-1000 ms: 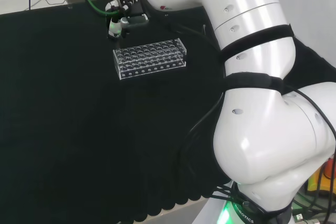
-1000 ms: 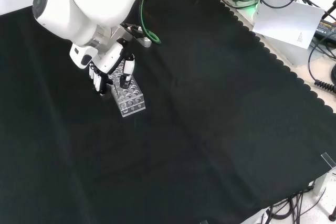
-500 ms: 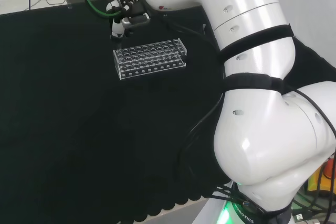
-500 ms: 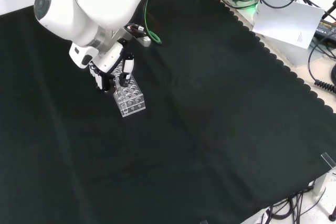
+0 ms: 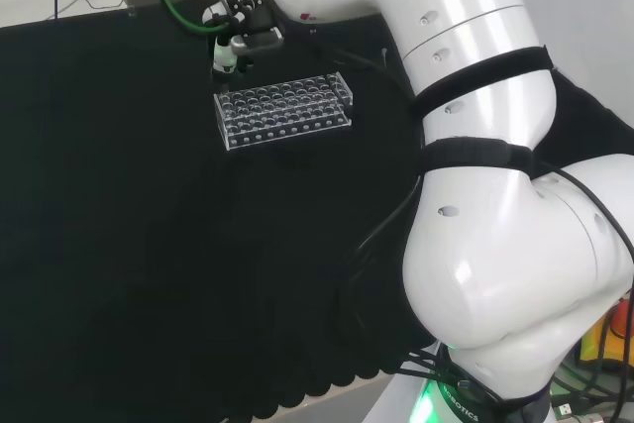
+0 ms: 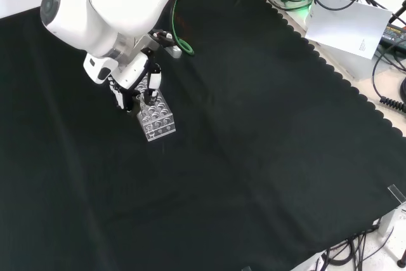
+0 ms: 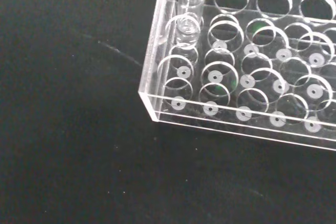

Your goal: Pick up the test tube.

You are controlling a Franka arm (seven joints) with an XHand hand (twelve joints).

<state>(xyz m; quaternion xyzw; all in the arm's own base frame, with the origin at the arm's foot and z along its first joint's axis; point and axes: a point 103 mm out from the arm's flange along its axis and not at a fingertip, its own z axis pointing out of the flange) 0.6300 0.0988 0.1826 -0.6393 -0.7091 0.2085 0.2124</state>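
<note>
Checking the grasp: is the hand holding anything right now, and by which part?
The hand holds a clear glass test tube by its upper end, its lower end just above the clear plastic rack.

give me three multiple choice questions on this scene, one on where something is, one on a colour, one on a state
1. In the front view, where is the hand relative to the clear rack?
A. at the rack's upper end
B. far off at the cloth's right edge
C. below the rack, near the view's bottom

2. What colour is the cloth under the rack?
A. white
B. black
C. red

3. In the wrist view, what is the state of the test tube?
A. lying flat on the cloth
B. broken in pieces
C. upright, its bottom end above a corner hole of the rack

Answers: 1 A, the fingers hang over the rack's upper end. 2 B, the cloth is black in every view. 3 C, the tube stands upright over the rack's corner row, its rounded end above the holes.
</note>
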